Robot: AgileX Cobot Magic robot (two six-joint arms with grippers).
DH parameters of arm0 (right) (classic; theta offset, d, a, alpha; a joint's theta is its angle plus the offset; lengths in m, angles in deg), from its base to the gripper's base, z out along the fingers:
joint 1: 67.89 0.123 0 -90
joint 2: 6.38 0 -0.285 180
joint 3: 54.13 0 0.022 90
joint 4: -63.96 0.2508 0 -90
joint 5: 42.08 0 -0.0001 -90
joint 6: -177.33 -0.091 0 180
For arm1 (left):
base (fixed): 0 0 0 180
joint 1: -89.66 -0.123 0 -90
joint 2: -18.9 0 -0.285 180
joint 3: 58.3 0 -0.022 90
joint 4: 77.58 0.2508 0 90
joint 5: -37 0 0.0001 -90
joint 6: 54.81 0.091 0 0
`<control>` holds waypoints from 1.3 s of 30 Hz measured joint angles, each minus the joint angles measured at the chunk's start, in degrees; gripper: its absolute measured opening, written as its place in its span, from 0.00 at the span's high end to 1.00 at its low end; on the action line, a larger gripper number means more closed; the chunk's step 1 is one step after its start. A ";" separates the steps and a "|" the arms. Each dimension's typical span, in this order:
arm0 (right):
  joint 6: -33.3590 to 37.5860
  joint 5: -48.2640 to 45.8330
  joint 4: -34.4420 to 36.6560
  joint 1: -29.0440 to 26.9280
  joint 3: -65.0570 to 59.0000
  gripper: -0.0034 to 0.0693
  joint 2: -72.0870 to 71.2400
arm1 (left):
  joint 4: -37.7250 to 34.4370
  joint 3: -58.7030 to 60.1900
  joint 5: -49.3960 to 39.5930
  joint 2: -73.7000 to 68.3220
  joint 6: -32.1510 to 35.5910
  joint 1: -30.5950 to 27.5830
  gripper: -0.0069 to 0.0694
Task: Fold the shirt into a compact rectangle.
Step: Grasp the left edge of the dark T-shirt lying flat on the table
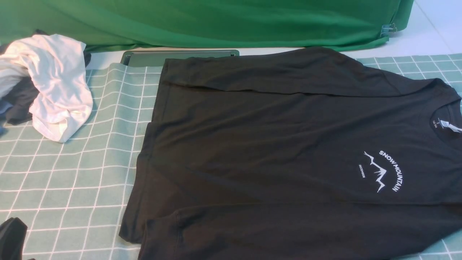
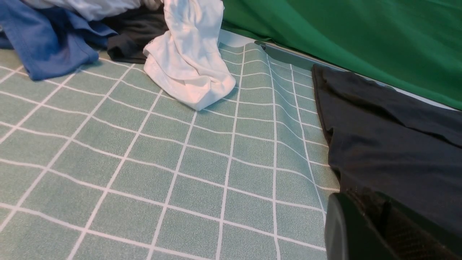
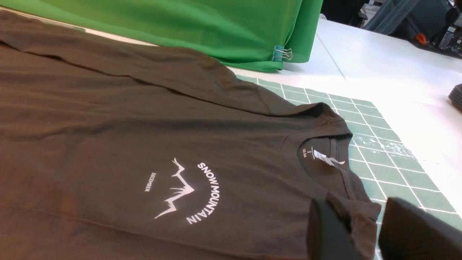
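The black shirt [image 1: 274,144] lies flat on the green checked mat [image 1: 72,173], collar to the right, with both sleeves folded inward. Its white mountain print [image 1: 382,173] and neck label [image 1: 449,126] face up. In the right wrist view my right gripper [image 3: 355,216] stands open, its fingers in the air above the shirt [image 3: 108,126] near the collar, with mat showing between cloth and one finger. My left gripper [image 1: 12,234] is at the near left of the mat, apart from the shirt's hem. In its wrist view the left gripper [image 2: 361,202] is shut and empty, the shirt [image 2: 389,144] lying beyond it.
A crumpled white garment [image 1: 54,86] lies on dark and blue clothes [image 2: 47,39] at the far left. The big green cloth [image 1: 216,21] hangs along the back, held by a binder clip [image 1: 388,29]. A grey tray [image 1: 144,57] pokes out behind the shirt.
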 joint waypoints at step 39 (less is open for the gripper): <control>-23.05 6.64 22.64 0.00 0.00 0.62 0.00 | -17.34 0.00 3.19 0.00 -12.03 0.00 0.89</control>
